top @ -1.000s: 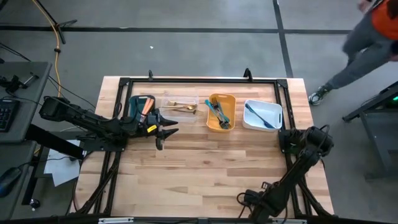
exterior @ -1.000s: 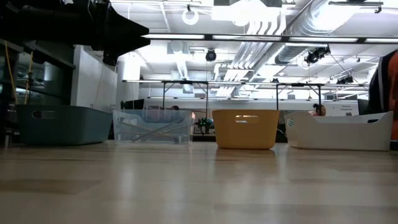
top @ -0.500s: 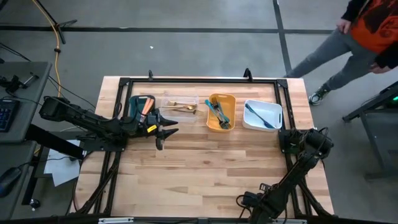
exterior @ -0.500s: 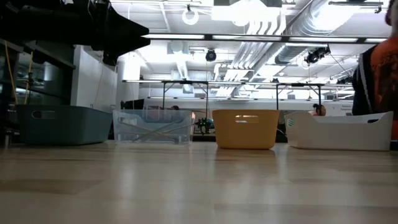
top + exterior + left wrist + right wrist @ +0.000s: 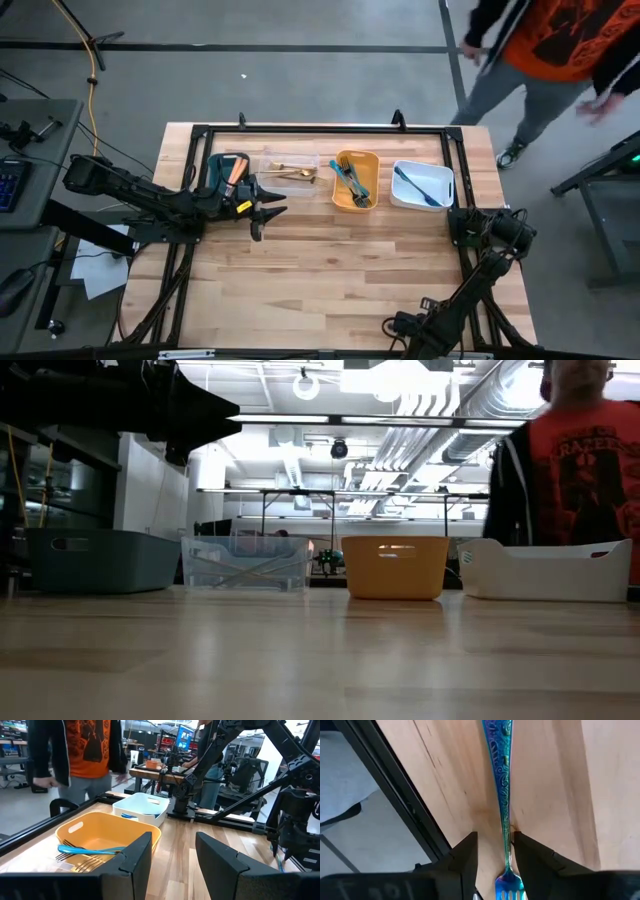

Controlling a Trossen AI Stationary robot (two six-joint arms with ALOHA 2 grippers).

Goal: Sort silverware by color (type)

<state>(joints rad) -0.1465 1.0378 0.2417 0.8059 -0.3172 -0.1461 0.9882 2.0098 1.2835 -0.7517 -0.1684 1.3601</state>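
The wooden table (image 5: 330,270) fills the middle of the high view, with four bins in a row along its far edge: a teal bin (image 5: 226,170), a clear bin (image 5: 290,170), a yellow bin (image 5: 355,181) and a white bin (image 5: 422,185). A person (image 5: 560,45) in an orange printed shirt and dark jacket stands past the table's far right corner. The left arm reaches in from the left side, and the left gripper (image 5: 262,211) hovers just in front of the teal and clear bins, its fingers (image 5: 131,862) parted with nothing between them. The right arm is folded at the table's right edge, and the right gripper (image 5: 494,852) sits low over the wood near the black frame rail, its fingers (image 5: 465,855) set close on either side of a blue fork (image 5: 502,795) with a patterned iridescent handle, closing on it near the tines. The sorted silverware lies in the bins: orange-handled pieces (image 5: 234,172) in the teal bin, gold pieces (image 5: 291,174) in the clear one, teal-blue forks (image 5: 352,181) in the yellow one and a blue piece (image 5: 413,188) in the white one.
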